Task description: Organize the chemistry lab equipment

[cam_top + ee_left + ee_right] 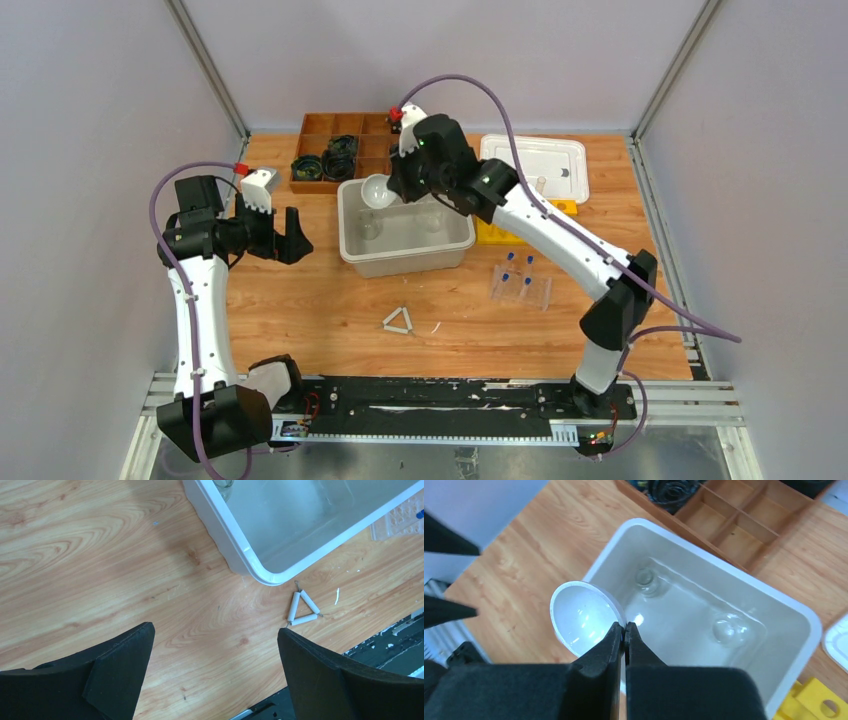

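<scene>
Dome (581, 617) at bin (405, 260) edge.
My right jaws clenched on dome's rim (two beakers (644, 577) in bin); left jaws released, over surface (100, 555) near triangle (301, 609).

Light wood-grain worktop (300, 300). Against the far edge, left of centre: brown wooden divided tray (318, 125). In the far right corner: flat white tray (500, 150), lying square to the edges. Around the middle, nearer the far edge than the near one: white tub (405, 258), slightly skewed. Just right of the tub: yellow rack (497, 234), partly covered from above. Toward the right edge, closer in: clear plastic rack (520, 290), standing apart. Near the near edge, about midway along it: white triangle (398, 322) lying flat, small white sliver (436, 327) just beside it on the right.
</scene>
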Robot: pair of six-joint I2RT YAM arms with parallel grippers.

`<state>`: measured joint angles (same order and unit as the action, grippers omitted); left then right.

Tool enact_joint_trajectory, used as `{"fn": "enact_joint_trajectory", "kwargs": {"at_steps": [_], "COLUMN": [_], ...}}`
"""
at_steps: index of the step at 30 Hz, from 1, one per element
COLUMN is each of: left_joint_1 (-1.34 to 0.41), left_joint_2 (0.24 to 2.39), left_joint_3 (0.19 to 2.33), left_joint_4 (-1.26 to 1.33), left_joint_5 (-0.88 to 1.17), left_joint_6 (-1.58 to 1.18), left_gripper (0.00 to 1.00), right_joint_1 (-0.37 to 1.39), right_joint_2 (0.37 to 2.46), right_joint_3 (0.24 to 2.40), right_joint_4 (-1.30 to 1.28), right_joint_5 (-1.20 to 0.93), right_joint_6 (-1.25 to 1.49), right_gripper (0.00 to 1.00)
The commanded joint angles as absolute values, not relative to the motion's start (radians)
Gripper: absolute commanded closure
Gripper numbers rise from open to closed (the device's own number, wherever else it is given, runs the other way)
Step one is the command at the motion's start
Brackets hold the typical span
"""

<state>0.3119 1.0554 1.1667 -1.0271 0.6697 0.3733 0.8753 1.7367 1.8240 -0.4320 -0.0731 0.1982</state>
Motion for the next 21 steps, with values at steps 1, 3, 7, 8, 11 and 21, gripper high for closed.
{"fn": "enact_joint_trajectory", "kwargs": {"at_steps": [1, 3, 7, 8, 11, 21], "left_joint_1": [0.311, 0.311, 0.311, 0.311, 0.311, 0.31], "left_joint_2": [1.04, 1.039, 1.049, 1.049, 1.053, 1.063], "left_joint_3": [1.18, 1.181, 1.181, 1.18, 1.175, 1.165], "left_joint_4": [-1.023, -1.022, -1.023, -1.023, -1.022, -1.023], "left_joint_5": [0.686, 0.691, 0.705, 0.706, 0.711, 0.719], "left_joint_6": [0.376, 0.377, 0.376, 0.377, 0.383, 0.39], "left_gripper": [0.0, 0.0, 0.0, 0.0, 0.0, 0.0], "right_joint_1": [0.824, 0.81, 0.805, 0.805, 0.805, 0.837], "right_joint_2": [1.872, 1.932, 2.029, 2.047, 2.091, 2.19], "right_joint_3": [1.908, 1.955, 1.984, 1.982, 1.965, 1.959], "right_joint_4": [-0.563, -0.594, -0.626, -0.627, -0.627, -0.618], "right_joint_5": [-0.039, -0.026, -0.02, -0.023, -0.035, -0.067], "right_joint_6": [0.207, 0.204, 0.204, 0.207, 0.216, 0.229], "right_gripper": [1.0, 1.0, 1.0, 1.0, 1.0, 1.0]}}
